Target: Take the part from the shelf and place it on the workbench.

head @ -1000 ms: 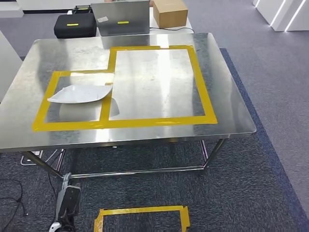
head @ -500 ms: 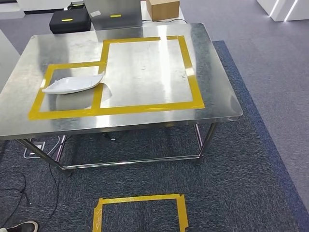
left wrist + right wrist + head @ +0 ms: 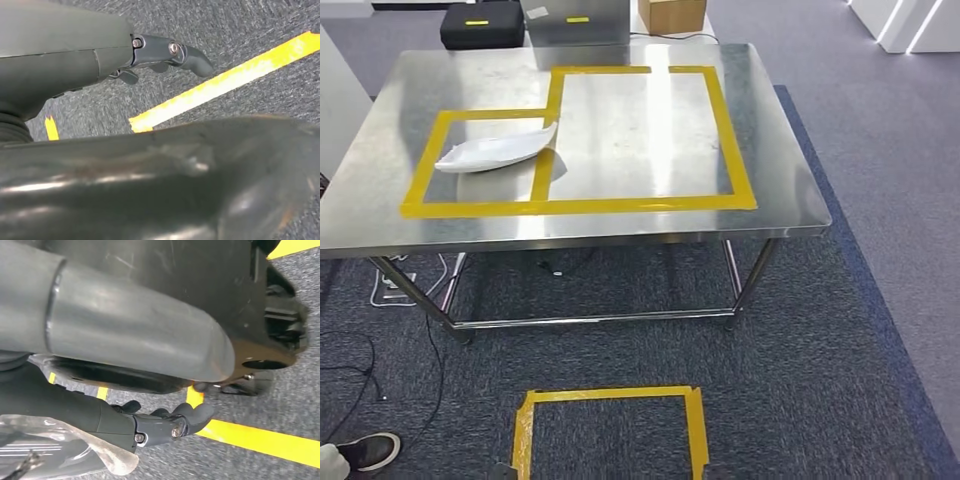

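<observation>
Our left hand (image 3: 113, 60) hangs over the grey carpet (image 3: 234, 30) with its fingers (image 3: 188, 54) stretched out and holding nothing, a strip of yellow tape (image 3: 226, 82) on the floor just beyond them. Our right hand (image 3: 124, 425) also hangs low, fingers (image 3: 192, 417) lightly curled and apart around nothing, with floor tape (image 3: 264, 440) close beneath. Well ahead of both, we see the white part (image 3: 497, 150) lying on the steel bench (image 3: 788, 190), inside the smaller yellow taped frame (image 3: 422, 180) on its left side.
</observation>
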